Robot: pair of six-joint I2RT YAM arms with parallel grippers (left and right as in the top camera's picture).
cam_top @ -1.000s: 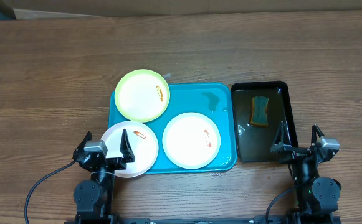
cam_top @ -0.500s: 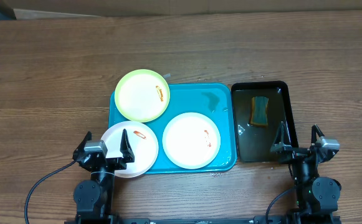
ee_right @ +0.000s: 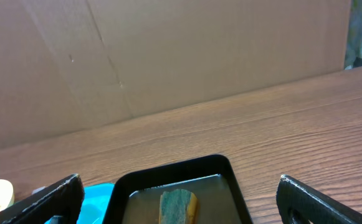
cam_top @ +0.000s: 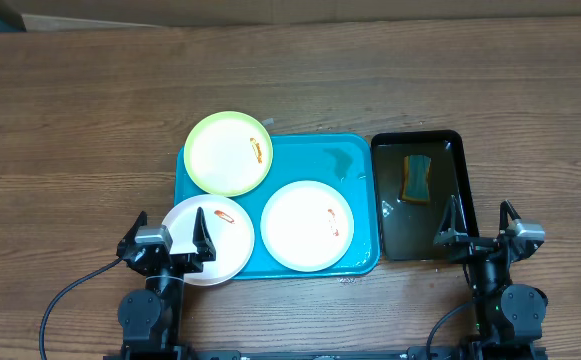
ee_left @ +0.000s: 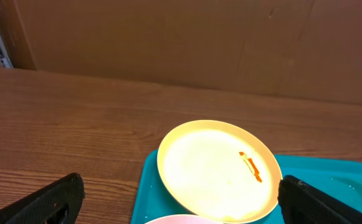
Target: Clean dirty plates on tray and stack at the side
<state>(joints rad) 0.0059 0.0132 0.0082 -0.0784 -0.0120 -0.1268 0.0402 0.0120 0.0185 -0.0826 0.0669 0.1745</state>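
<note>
The turquoise tray (cam_top: pixel 355 165) lies mid-table. A lime-green plate (cam_top: pixel 228 153) with an orange smear overlaps its far left corner; it also shows in the left wrist view (ee_left: pixel 215 169). A white plate (cam_top: pixel 307 224) with a small smear sits on the tray's near right. Another white plate (cam_top: pixel 220 250) with a red smear overhangs the tray's near left edge. My left gripper (cam_top: pixel 168 240) is open and empty, right over that plate's near left. My right gripper (cam_top: pixel 480 226) is open and empty at the near end of the black tray.
A narrow black tray (cam_top: pixel 418 200) holding water and a green-yellow sponge (cam_top: pixel 416 178) stands right of the turquoise tray; the sponge also shows in the right wrist view (ee_right: pixel 177 206). A cardboard wall (ee_left: pixel 168 37) runs along the table's far edge.
</note>
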